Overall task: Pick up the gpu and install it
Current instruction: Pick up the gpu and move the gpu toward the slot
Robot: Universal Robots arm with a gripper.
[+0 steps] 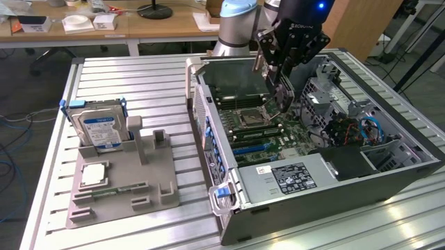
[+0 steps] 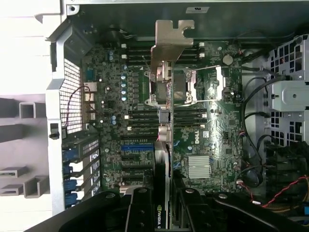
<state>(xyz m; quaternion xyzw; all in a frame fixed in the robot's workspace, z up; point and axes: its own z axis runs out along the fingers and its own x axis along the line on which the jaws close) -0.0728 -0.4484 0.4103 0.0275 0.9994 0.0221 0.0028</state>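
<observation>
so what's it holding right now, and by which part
The gripper holds the gpu, pinching its flat faces at the end opposite the metal bracket, above the motherboard.

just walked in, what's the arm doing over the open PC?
The arm's gripper is clamped on the gpu, holding it edge-on above the motherboard inside the open computer case. The card is not seated in a slot yet. On the exterior view's left, the hard drive stands in the grey holder, away from the gripper.
</observation>
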